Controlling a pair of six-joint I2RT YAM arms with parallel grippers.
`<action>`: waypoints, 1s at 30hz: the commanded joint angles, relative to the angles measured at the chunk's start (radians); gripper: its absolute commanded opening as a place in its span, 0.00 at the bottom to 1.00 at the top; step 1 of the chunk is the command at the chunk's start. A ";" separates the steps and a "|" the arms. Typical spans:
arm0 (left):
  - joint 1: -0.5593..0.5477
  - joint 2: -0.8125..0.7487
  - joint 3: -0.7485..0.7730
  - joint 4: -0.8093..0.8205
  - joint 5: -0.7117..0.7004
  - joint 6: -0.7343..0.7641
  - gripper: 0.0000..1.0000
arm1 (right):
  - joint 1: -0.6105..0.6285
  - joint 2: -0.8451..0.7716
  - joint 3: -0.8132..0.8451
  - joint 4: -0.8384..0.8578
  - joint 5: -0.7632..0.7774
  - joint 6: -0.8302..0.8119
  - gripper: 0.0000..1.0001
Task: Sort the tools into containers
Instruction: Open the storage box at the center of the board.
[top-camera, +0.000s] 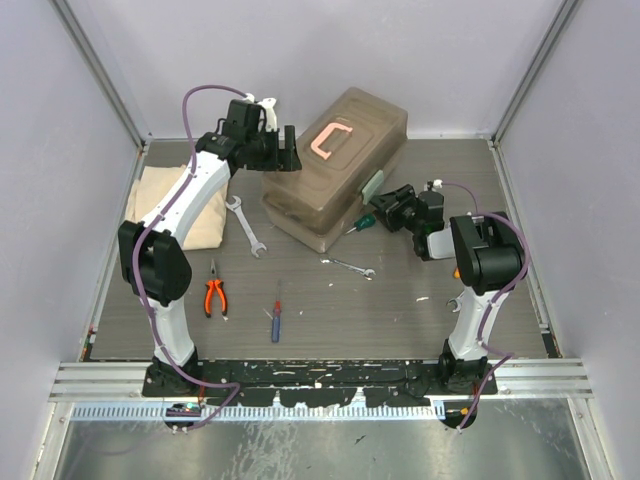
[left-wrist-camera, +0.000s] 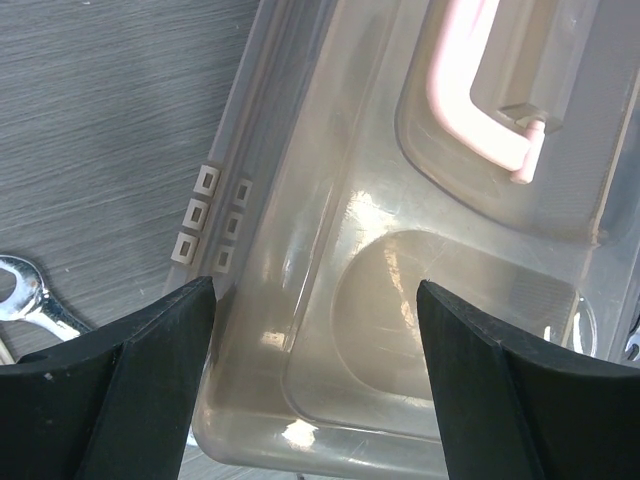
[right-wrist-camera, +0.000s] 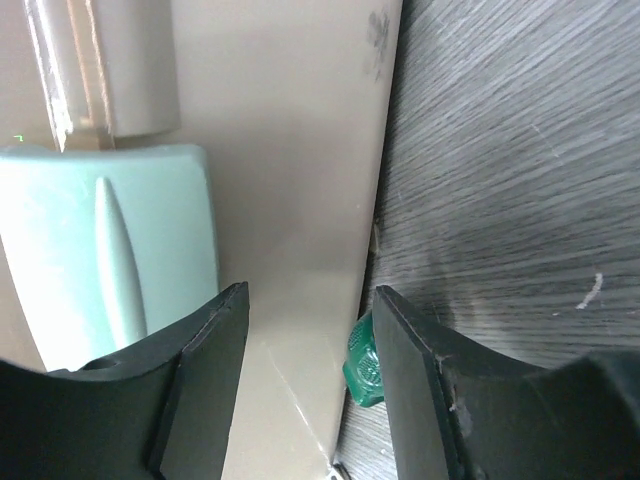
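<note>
– Top external first. Where does the toolbox (top-camera: 335, 165) sit?
– Far centre of the table (top-camera: 420, 300), set at a slant, lid down. Salmon handle (top-camera: 330, 138) lies flat on top; pale green latch (top-camera: 372, 185) is on the front wall, facing the right arm.
– Tools?
– All out on the table, none in the box. Large wrench (top-camera: 245, 227) is just left of the toolbox. Small wrench (top-camera: 350, 267) lies in front of it. Orange-handled pliers (top-camera: 214, 295) are near the left arm's base, with the blue-red screwdriver (top-camera: 276, 312) to their right. Green screwdriver (top-camera: 362, 224) lies against the toolbox's front wall, below the latch.
– Left gripper (top-camera: 283, 158)?
– Up over the toolbox's left end. Left wrist view: fingers (left-wrist-camera: 120, 380) wide apart, nothing between them but the lid below, the handle's end at upper right. Contact with the lid: cannot tell. Wrench head shows at the left edge (left-wrist-camera: 25, 300).
– Right gripper (top-camera: 385, 210)?
– Low at the front wall, beside the latch. Right wrist view: fingers (right-wrist-camera: 200, 380) apart, clamped on nothing. The latch fills the upper left, and the green handle peeks out by the right-hand finger, on the table against the wall.
– Anything else?
– Tan cloth (top-camera: 165, 195) at far left, under the left arm.
</note>
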 joint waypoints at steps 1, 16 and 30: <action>-0.009 0.046 -0.009 -0.105 -0.011 0.039 0.80 | 0.023 -0.039 0.026 0.362 -0.080 0.092 0.59; -0.009 0.041 -0.009 -0.108 -0.019 0.040 0.81 | 0.023 -0.067 -0.008 0.411 -0.046 0.092 0.63; -0.010 0.040 -0.008 -0.108 -0.018 0.038 0.80 | 0.022 -0.290 0.027 -0.166 0.150 -0.197 0.73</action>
